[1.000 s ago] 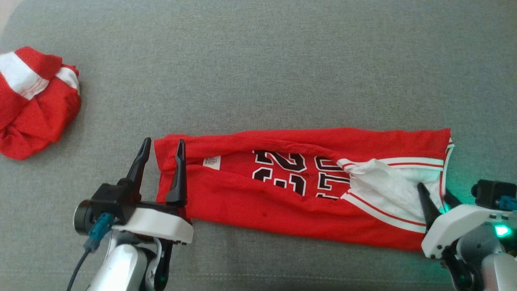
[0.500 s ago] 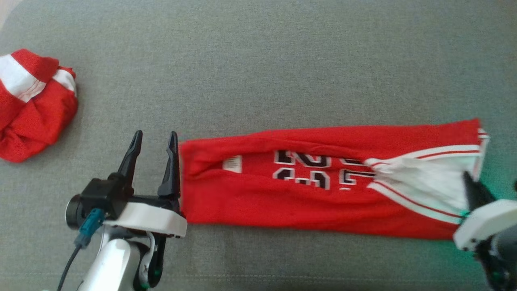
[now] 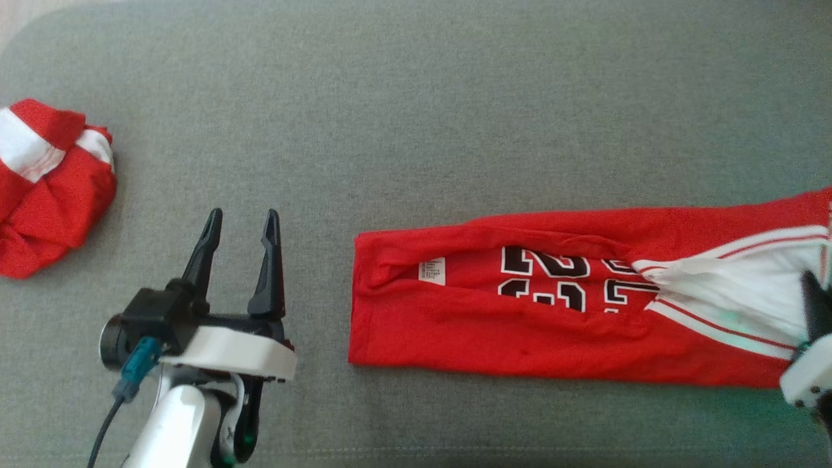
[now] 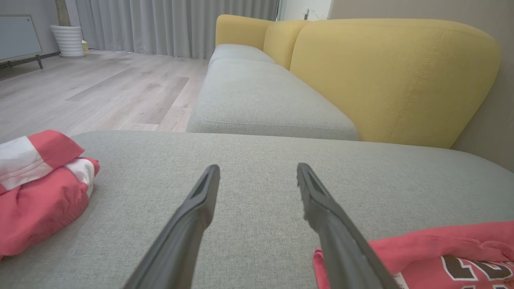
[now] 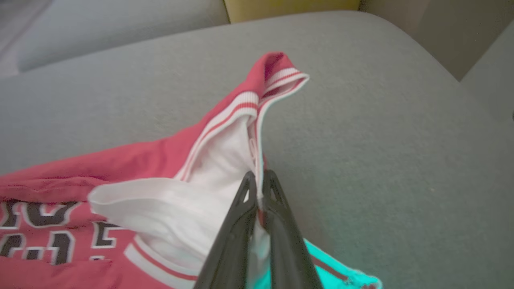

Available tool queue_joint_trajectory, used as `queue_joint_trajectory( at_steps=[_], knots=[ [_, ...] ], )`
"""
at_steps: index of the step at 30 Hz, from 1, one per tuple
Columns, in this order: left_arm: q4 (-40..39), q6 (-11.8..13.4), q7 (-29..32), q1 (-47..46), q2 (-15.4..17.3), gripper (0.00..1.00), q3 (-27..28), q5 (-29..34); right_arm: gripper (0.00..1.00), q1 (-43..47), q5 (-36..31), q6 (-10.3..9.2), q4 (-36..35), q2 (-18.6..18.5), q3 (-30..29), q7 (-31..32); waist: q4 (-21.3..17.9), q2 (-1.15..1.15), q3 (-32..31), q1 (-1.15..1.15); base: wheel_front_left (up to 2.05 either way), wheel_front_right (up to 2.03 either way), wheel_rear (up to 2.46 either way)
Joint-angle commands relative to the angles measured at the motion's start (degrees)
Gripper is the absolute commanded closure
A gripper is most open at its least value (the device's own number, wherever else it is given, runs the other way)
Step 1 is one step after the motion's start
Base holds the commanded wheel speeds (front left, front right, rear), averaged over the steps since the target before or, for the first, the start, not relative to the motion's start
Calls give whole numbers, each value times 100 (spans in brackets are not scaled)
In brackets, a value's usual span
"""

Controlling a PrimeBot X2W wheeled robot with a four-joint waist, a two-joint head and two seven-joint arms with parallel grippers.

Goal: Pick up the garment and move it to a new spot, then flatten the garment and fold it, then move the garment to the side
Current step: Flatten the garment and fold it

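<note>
Jersey: I see the red number jersey (image 3: 481,331) folded into a long band. It lies on the grey seat cushion (image 3: 416,110) and runs from the middle out to the right edge.
Right gripper: my right gripper (image 5: 260,176) has its fingers pressed together, pinching the jersey's white-trimmed right end. The cloth rises in a peak there.
Left gripper: my left gripper (image 3: 242,218) is spread wide with nothing between the fingers, left of the jersey's hem and apart from it.
Tag: a white tag (image 3: 432,271) sits near the left hem, facing up.
Other cloth: a crumpled red-and-white garment (image 3: 45,188) lies at the far left, well apart.
</note>
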Motion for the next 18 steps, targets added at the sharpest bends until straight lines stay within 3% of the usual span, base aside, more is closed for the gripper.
queue_joint_trajectory(
  at_steps=[1,9,13,18],
  knots=[
    [-175,-3,-70,0,41,0,238,53,100,-141,93,39,-396,-83,166,130,-35,0,-71,0,0,0,0],
    [-152,-27,-70,84,16,0,234,74,100,-702,756,39,-1441,353,1272,1187,-82,0,-287,0,0,0,0],
    [-110,-59,-70,76,-3,0,185,78,100,-1036,1234,39,-1220,492,2138,1231,3,0,-359,0,0,0,0],
    [-96,-68,-70,29,-5,0,151,94,100,-1253,2023,39,-393,512,3199,617,289,0,-367,0,0,0,0]
  ],
)
